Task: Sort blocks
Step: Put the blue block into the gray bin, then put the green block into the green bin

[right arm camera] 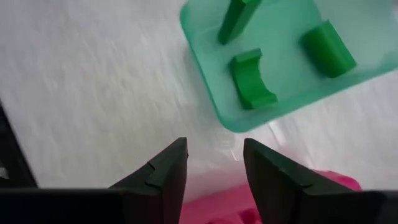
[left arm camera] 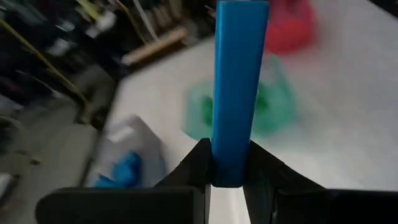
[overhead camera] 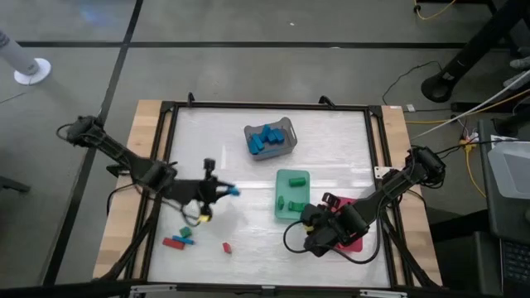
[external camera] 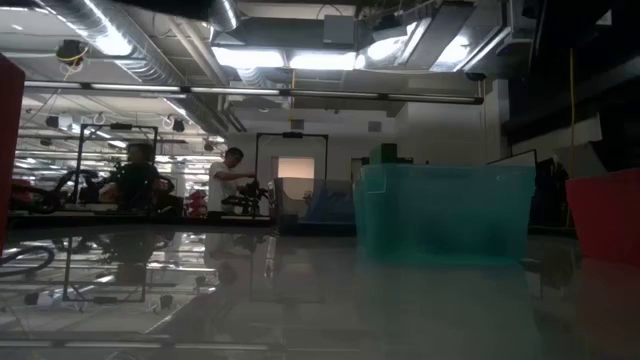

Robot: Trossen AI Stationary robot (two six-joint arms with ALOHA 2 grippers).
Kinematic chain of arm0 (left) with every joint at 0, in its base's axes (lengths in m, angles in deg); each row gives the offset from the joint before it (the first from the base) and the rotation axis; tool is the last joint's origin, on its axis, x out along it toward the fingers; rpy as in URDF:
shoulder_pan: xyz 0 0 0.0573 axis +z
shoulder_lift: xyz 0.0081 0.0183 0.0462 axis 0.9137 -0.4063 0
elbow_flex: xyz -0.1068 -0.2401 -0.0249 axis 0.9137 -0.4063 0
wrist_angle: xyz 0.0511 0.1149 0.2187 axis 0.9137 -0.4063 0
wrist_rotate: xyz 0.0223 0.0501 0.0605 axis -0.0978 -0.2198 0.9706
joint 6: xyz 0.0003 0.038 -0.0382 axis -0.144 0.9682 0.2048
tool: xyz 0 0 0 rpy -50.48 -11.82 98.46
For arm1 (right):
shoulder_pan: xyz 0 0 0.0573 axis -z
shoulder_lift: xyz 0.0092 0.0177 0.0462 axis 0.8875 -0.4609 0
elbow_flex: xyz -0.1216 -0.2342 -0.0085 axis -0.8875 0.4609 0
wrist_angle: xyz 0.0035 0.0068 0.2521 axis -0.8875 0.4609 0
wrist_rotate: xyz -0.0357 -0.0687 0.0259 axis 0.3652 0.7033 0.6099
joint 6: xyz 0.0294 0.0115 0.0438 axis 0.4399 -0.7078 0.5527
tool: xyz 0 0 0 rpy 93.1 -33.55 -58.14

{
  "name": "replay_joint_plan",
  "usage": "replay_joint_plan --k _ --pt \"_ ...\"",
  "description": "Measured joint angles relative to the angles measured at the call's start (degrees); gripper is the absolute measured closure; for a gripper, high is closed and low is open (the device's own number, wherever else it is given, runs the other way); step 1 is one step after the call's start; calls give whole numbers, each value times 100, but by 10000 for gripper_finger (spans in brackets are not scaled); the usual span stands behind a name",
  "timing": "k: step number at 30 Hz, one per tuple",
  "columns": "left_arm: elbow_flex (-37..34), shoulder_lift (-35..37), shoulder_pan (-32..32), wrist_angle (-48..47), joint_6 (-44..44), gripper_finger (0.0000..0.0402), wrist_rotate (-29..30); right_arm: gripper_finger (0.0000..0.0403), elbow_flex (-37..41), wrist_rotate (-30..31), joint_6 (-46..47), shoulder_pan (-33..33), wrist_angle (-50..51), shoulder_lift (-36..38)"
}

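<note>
The left gripper (overhead camera: 225, 191) hung over the left half of the desk (overhead camera: 331, 132), its fingers (left arm camera: 198, 163) clamped on a blue block (left arm camera: 239, 93). The right gripper (right arm camera: 214, 163), fingers slightly parted and holding nothing, sat over the red tray (right arm camera: 221, 210) beside the green tray (right arm camera: 205, 68). More blue blocks (overhead camera: 265, 139) filled the grey basket (overhead camera: 287, 128) near the far edge; loose blocks (overhead camera: 180, 239) lay near the front-left corner.
</note>
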Motion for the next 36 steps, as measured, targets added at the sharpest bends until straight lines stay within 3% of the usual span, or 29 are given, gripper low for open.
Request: replay_joint_plan --k 4,9,18,29,36 --pt "0 -252 875 936 811 357 -392 242 0 2 0 0 -225 -1" --pt "0 -720 1923 1430 1276 350 -837 242 0 2 -1 0 -591 0" --pt "0 -1732 3504 2064 1434 348 -1172 242 0 4 -2 0 -1120 1" --pt "0 -2514 3985 2639 1137 320 -1267 242 0 93 -239 0 -1130 1" --pt "0 -2521 3981 2642 697 259 -1267 242 0 521 -708 0 -1142 -58"
